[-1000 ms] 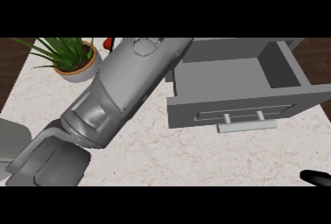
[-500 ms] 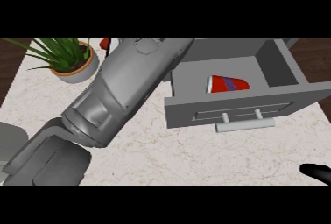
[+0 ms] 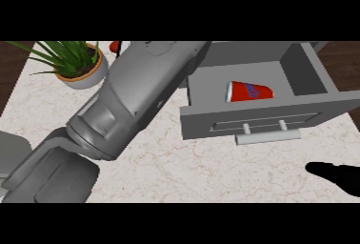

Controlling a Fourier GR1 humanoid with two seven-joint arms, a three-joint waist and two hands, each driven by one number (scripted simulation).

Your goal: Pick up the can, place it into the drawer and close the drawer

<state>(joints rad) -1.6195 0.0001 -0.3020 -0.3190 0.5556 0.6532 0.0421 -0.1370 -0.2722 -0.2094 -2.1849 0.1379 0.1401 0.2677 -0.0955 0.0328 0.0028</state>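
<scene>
The red can [image 3: 249, 90] with a blue label lies on its side inside the open grey drawer [image 3: 309, 71], near the middle of its floor. The drawer's front panel carries a pale bar handle [image 3: 267, 137]. My left forearm [image 3: 134, 100] runs from the lower left up to the view's top edge beside the drawer's left wall, and its hand is cut off there. Only a black part of my right hand [image 3: 339, 175] shows at the lower right edge, over the counter below the drawer front.
A potted green plant [image 3: 77, 66] stands at the back left of the marbled counter [image 3: 204, 171]. A small red object [image 3: 115, 46] peeks out behind my left forearm at the top edge.
Earlier the drawer looked empty; the can has since appeared lying in it. My left forearm has barely moved, but my right hand shows further in at the lower right.
</scene>
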